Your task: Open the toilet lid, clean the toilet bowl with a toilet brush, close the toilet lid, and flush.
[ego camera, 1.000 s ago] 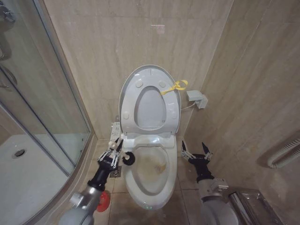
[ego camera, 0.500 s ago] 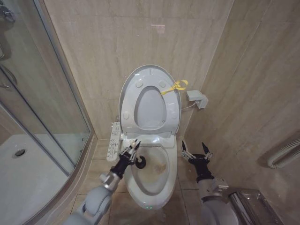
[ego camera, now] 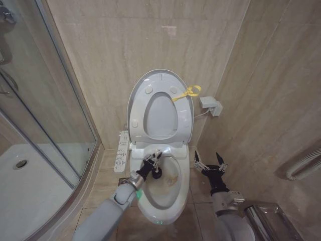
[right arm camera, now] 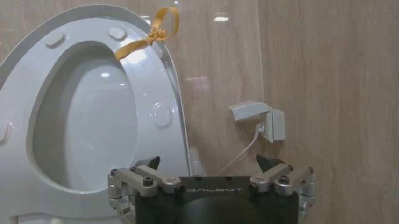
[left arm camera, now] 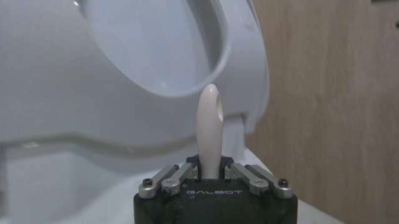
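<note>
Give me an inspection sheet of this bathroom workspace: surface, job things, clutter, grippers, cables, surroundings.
Surface: beige tiled floor, with a floor drain partly hidden by the left arm.
Job's things: toilet lid raised against the wall, yellow ribbon at its edge; toilet bowl uncovered, brownish stains inside; toilet brush with its dark head over the bowl, pale handle upright between the fingers.
Clutter: nothing seen.
Grippers: left gripper over the bowl's rear, shut on the brush handle; right gripper open, beside the bowl, holding nothing.
Cables: white cord running down from the wall box.
Surroundings: glass shower enclosure, white shower tray, side button panel.
</note>
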`<state>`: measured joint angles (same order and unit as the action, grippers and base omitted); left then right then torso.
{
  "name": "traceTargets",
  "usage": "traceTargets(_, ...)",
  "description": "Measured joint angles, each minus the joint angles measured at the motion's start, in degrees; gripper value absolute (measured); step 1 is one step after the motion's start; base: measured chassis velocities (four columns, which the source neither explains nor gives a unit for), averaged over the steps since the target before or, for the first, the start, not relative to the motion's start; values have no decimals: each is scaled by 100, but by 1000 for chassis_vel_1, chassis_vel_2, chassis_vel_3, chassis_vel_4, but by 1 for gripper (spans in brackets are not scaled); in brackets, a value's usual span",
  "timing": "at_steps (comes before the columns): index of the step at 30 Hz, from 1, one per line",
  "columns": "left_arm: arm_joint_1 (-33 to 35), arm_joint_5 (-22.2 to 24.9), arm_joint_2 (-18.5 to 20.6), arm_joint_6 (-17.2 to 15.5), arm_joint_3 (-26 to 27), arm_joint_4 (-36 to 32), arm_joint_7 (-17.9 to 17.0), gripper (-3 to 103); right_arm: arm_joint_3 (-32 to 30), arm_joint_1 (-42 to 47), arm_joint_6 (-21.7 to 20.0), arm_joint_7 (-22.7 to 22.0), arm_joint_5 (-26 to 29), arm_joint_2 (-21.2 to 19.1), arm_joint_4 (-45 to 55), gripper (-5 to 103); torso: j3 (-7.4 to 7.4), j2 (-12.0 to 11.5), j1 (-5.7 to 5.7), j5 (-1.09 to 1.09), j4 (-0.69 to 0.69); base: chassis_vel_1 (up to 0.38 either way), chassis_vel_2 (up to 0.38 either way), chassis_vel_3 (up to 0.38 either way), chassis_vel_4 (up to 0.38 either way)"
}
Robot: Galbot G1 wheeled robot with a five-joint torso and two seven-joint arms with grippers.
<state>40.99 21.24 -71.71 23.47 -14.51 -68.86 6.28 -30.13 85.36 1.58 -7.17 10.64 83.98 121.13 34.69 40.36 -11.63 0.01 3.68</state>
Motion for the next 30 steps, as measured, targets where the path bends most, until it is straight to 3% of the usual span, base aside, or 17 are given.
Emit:
traceTargets(5, -142, -56, -200, 121, -174, 451, 56, 18, 1, 0, 0, 0, 0, 0, 0, 100, 0, 0, 0, 0, -1, 0, 0, 0, 0)
traceTargets(11, -211, -102, -276, 143, -147, 465, 63, 18, 0, 0, 0, 0, 0, 0, 0, 100, 0, 0, 0, 0, -1, 0, 0, 0, 0)
traceTargets(23, -178, 6, -479, -127, -339, -450, -87, 18, 0, 0, 0, 0, 0, 0, 0, 100, 0, 1, 0, 0, -1, 0, 0, 0, 0)
traceTargets(30, -190, -41, -648, -139, -469, -436, -80, 18, 0, 0, 0, 0, 0, 0, 0, 100, -1, 1, 1, -1, 0, 0, 0, 0, 0)
